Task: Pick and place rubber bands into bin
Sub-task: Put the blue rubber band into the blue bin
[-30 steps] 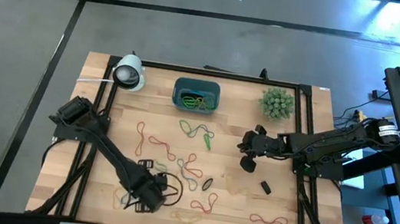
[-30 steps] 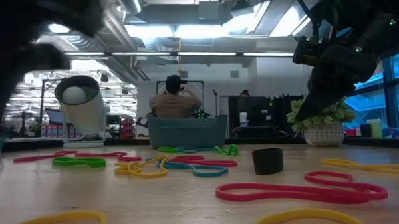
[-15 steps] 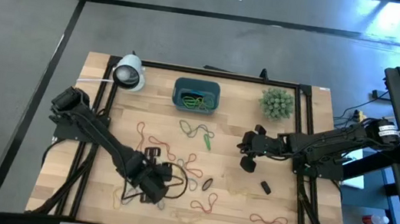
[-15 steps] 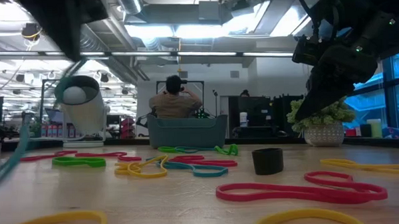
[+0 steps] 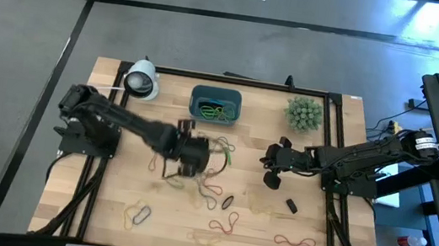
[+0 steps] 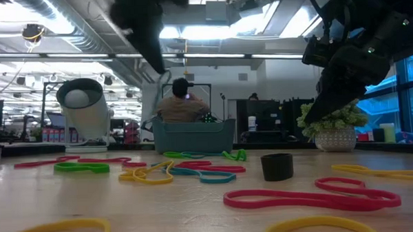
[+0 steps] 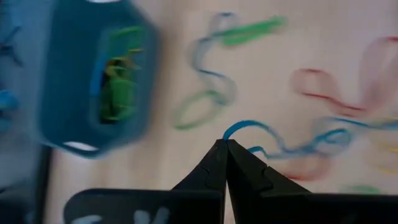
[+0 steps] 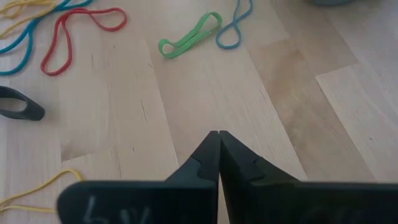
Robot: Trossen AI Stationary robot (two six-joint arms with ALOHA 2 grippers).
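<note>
On the left of the light wooden surface (image 5: 110, 177) we see the left gripper (image 5: 191, 155), reaching from its arm toward the middle, a little below the small teal-blue rectangular plastic bin (image 5: 215, 105). In the left wrist view its jaws are clenched on a thin blue rubber band (image 7: 292, 146), which leaves the tips (image 7: 225, 147) and trails in loose waves over the surface. The bin stands at the far middle edge and already holds a tangle of green and yellow bands (image 5: 216, 111).

The other thin floppy rubber bands (image 5: 219, 221), red, green, yellow and blue, lie spread over the middle and the near part of the surface; many are twisted. Near the bin lie a green loop (image 8: 189, 35) and a blue one (image 8: 234, 30).

On the right the right gripper (image 5: 271, 175) hangs above the surface, near the spiky green ball plant (image 5: 303, 112). Its jaws are pressed together and grasp nothing.
</note>
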